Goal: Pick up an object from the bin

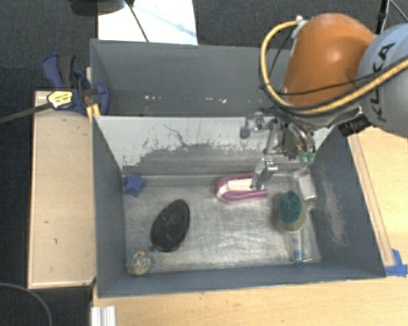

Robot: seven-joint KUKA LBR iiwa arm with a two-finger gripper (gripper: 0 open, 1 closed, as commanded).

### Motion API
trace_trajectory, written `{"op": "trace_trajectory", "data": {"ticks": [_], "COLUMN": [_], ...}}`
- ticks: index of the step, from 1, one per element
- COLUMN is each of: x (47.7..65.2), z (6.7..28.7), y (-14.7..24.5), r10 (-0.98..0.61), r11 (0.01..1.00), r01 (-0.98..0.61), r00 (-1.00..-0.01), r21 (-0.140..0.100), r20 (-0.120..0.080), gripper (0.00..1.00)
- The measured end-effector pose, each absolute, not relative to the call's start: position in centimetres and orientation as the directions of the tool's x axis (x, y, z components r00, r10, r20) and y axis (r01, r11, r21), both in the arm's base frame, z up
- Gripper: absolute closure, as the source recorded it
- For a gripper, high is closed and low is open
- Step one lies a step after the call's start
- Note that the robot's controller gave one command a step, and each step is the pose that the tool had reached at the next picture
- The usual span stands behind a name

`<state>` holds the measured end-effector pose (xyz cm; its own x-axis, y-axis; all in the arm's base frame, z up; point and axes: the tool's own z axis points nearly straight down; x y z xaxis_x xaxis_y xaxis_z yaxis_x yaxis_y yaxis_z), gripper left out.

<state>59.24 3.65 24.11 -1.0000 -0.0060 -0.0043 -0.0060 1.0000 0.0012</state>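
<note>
Gripper point(264, 173), grip state indiscernible, hung over pink-and-white object point(239, 189); green round item point(290, 209) just beside, black oval point(170, 225) apart

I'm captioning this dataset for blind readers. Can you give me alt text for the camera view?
A robot arm reaches from the right into a grey bin, its jaws at the right end of a pink and white item. A green sponge lies to its right; a black oval thing and small blue block lie left.

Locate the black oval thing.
The black oval thing lies left on the bin floor, between a blue scrap and a small ball.
</note>
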Motion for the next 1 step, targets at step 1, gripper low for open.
{"op": "trace_trajectory", "data": {"ticks": [1], "x": [57.52], "z": [11.64], "y": [2.72], "r10": [-0.035], "r11": [0.999], "r01": [-0.035], "r00": [-0.999], "r21": [0.0], "r20": [0.006], "gripper": [0.0]}}
